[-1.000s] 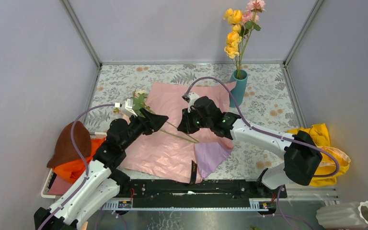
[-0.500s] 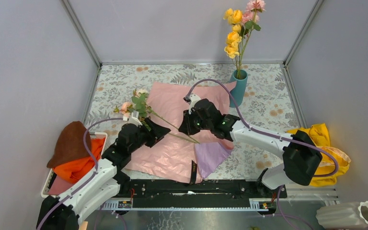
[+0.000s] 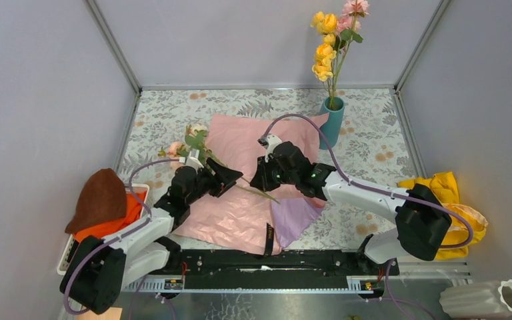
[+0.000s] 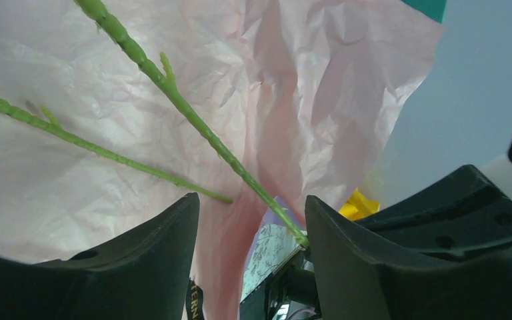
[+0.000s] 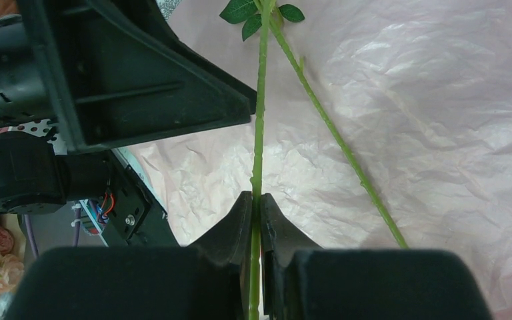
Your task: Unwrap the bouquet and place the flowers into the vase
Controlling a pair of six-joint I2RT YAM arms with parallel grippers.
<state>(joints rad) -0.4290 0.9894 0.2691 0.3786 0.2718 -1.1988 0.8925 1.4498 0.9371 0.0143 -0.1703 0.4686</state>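
The bouquet lies unwrapped: its pink paper and lilac paper are spread flat on the table. Two loose flowers lie on the pink sheet, heads to the far left and stems running right. My right gripper is shut on one green stem; the other stem lies free beside it. My left gripper is open well above the paper, with both stems running toward its gap. The teal vase stands at the back right and holds several yellow and pink roses.
A black ribbon lies at the paper's near edge. A white tray with orange and brown cloth sits at the left. Yellow cloth is at the right. A white ribbed vase lies at the near right.
My left arm has folded lower and its gripper slid right along the stems toward the right gripper, its jaws narrowing slightly. The right gripper keeps its hold on the stem.
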